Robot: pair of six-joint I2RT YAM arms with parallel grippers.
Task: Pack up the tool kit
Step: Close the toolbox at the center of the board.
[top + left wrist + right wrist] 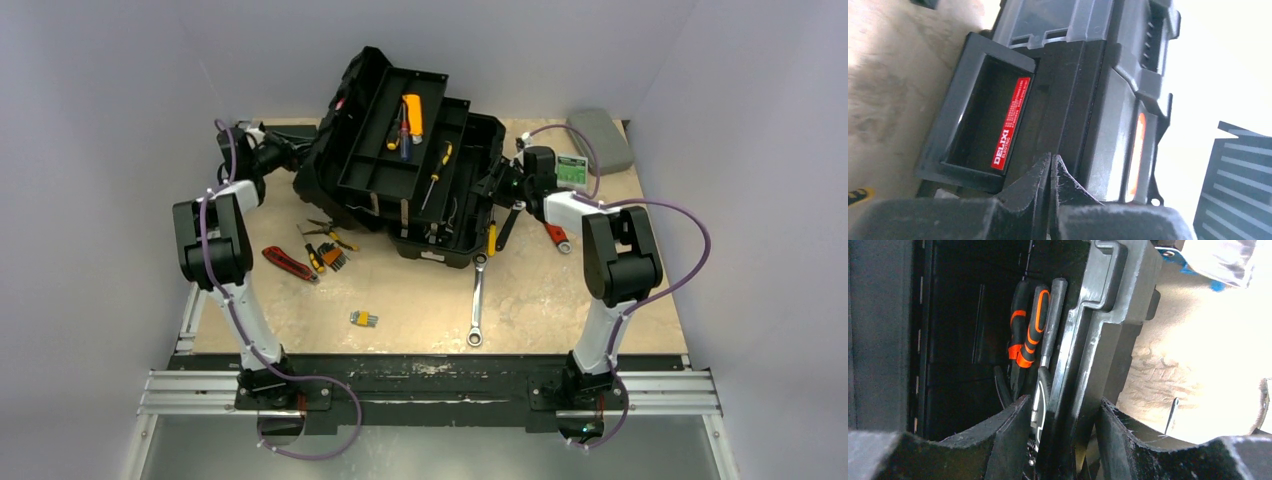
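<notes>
Soft, even light overhead; blown-out glare at both wrists.
The overhead view is evenly lit, with faint shadows on the bench (420, 300). At the left wrist the right side burns white beyond the toolbox (1098, 100), and the left end effector (1052, 167) is close and blurred. At the right wrist the toolbox interior is dim while the bench glares.

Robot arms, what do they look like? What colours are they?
The left arm and right arm are chunky black and white pieces, each with a purple cable looping along it. The left gripper and right gripper each have two dark, scuffed, wedge-shaped fingers.
</notes>
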